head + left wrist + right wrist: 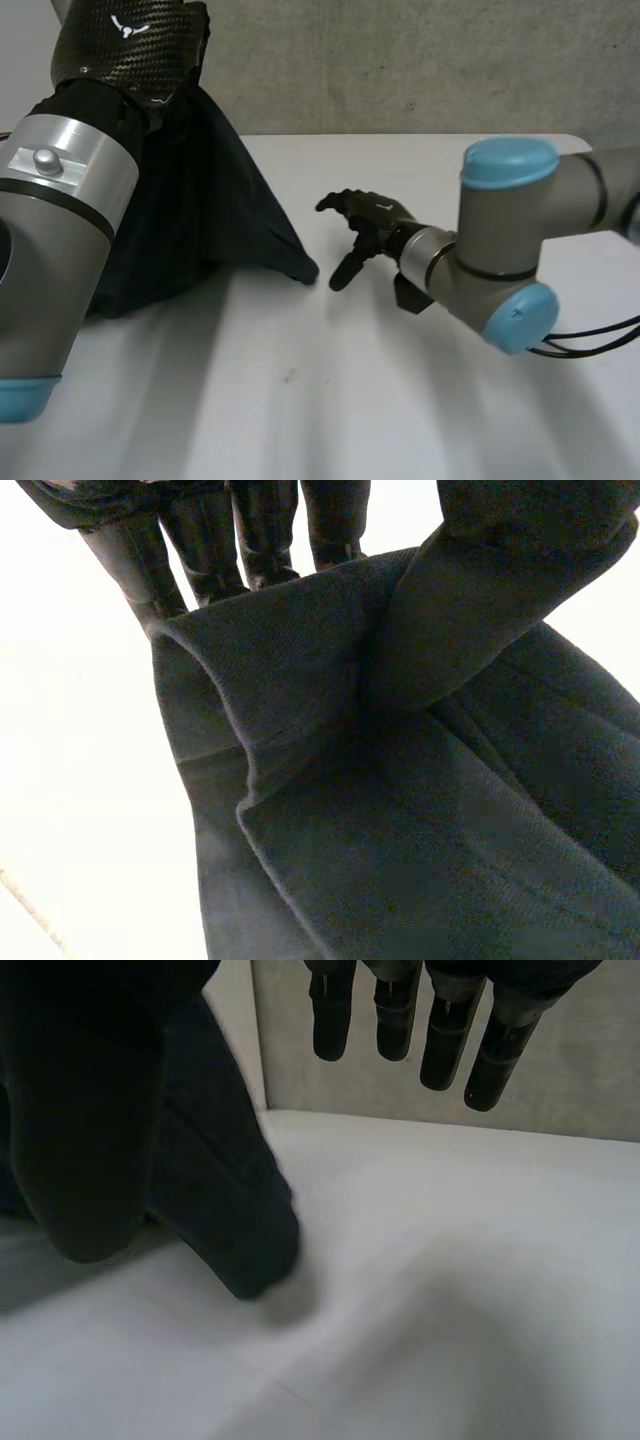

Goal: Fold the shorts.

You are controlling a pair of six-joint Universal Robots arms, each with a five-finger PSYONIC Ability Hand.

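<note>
Dark shorts (400, 810), one pair, fill the space just under the left hand (255, 525). A hemmed edge runs up between its fingers and thumb, which pinch the cloth and hold it raised. From the head view the shorts (215, 210) hang from that grip like a tent over the far left of the table (330, 400). Their lower edge rests on the white top, and one corner points toward the middle.

Just beside that corner, with a narrow strip of table between them, is the right hand (375, 215). Its fingers (395, 1010) are loosely spread and relaxed, holding nothing. In its own wrist view they hang above the table with the shorts' corner (235, 1230) lying ahead of them.

Two arms show. The left arm (50, 230) stands in front of the shorts' left side and hides that part. The right arm (510, 230) reaches in from the right.

Bare white top stretches from the shorts toward the camera and off to the right. The table's far edge meets a grey wall (420, 60), and its far right corner is rounded.
</note>
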